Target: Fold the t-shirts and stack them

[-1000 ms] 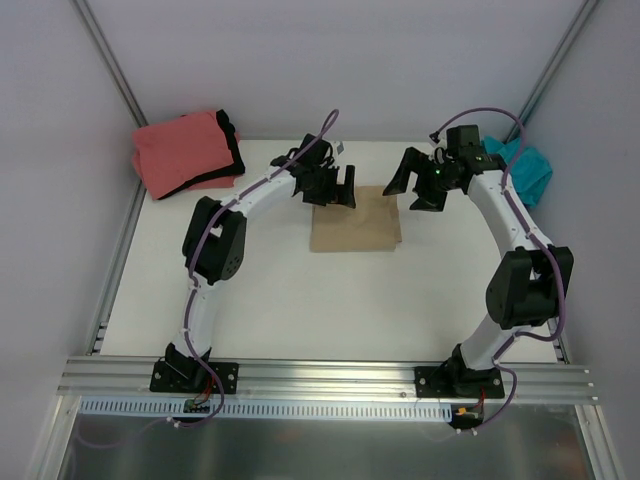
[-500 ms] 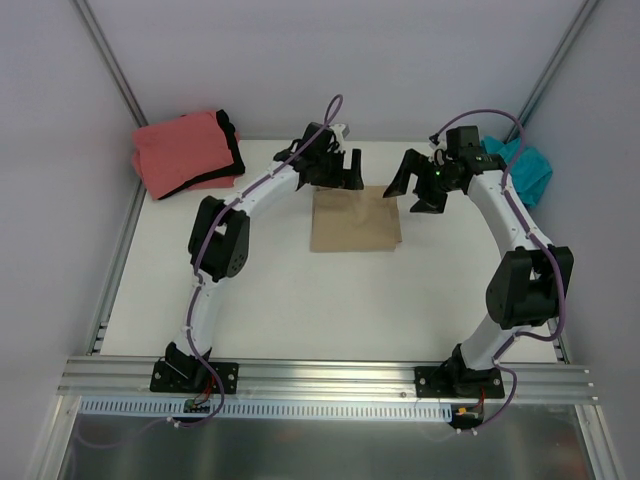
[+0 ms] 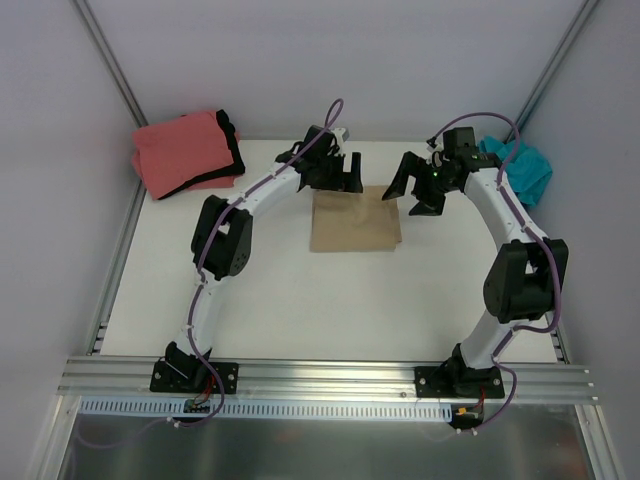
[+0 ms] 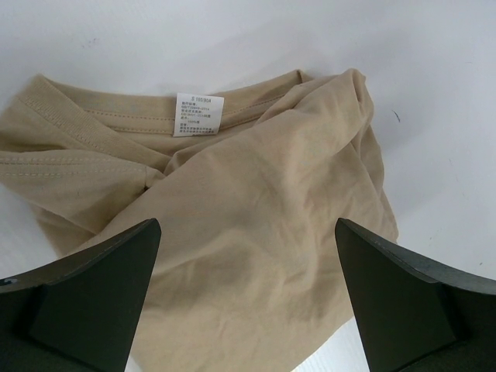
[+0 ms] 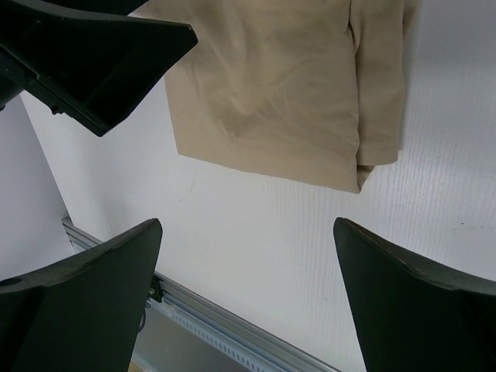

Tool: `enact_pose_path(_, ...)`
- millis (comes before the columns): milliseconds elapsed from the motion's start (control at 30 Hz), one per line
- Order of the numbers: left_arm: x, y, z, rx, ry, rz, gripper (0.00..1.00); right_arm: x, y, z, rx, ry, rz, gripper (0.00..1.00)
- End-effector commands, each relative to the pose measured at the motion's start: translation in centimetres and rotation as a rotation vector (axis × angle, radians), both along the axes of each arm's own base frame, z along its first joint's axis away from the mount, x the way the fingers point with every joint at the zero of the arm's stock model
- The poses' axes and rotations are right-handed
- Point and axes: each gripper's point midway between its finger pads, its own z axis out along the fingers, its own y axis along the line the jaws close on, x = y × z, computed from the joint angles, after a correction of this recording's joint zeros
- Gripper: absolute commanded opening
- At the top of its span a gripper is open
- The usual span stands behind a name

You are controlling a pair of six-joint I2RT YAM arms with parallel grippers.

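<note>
Folded tan-beige soft-cloth t-shirt (image 3: 355, 222) lies flat in the middle of the white bench (image 3: 280, 300); both pincers are released and empty.
I find the left pincer (image 3: 346, 182) spread wide over the collar end and the right pincer (image 3: 408, 192) spread wide just beside the far right corner. I judge the shirt light, limp and quick to unfold, so I would pinch through all layers at two corners.

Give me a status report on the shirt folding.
Left gripper, right gripper: open, empty. Tan t-shirt: folded, flat on table, not yet stacked. Nothing in the way.
</note>
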Motion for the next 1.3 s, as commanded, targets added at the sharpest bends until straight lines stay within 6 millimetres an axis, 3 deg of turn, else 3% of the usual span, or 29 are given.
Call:
enact_pose_path(0,-0.4,0.5,3.7,-0.026,-0.04,0.001,0.99,0.8,0.3,1.5,0.011,-0.042,0.001,0.99)
enact_pose_path(100,-0.9,1.1,3.7,-0.014,-0.033,0.002,0.99,0.9,0.5,1.4,0.019,-0.045,-0.001,0.99)
enact_pose_path(400,-1.7,1.8,1.2,0.027,0.012,0.01,0.99,0.3,0.5,1.3,0.021,-0.045,0.005,1.0)
enact_pose_path(800,2.1,0.9,-4.3,0.04,-0.006,0.074,0.99,-2.5,-0.2,1.1,-0.013,0.006,0.043,0.99)
enact_pose_path(1000,2.2,1.5,-6.0,0.041,0.033,0.093,0.99,-3.1,0.0,1.5,-0.005,0.008,0.051,0.99)
enact_pose_path(1100,2.5,1.5,-2.7,0.015,-0.027,0.072,0.99,-2.9,0.1,1.5,0.005,0.007,0.05,0.99)
enact_pose_path(1133,2.9,1.8,0.0,-0.01,-0.071,0.079,0.99,-2.7,0.3,1.6,0.013,0.004,0.046,1.0)
enact_pose_path(1200,2.7,2.3,2.5,-0.057,-0.088,0.079,0.99,-2.3,0.7,1.6,0.026,0.0,0.049,0.99)
enact_pose_path(1233,2.7,2.6,5.9,-0.103,-0.13,0.081,0.99,-1.8,0.9,1.4,0.032,0.0,0.047,0.99)
enact_pose_path(1267,2.7,3.6,6.7,-0.122,-0.125,0.093,0.99,-1.6,1.2,1.3,0.036,-0.002,0.051,0.99)
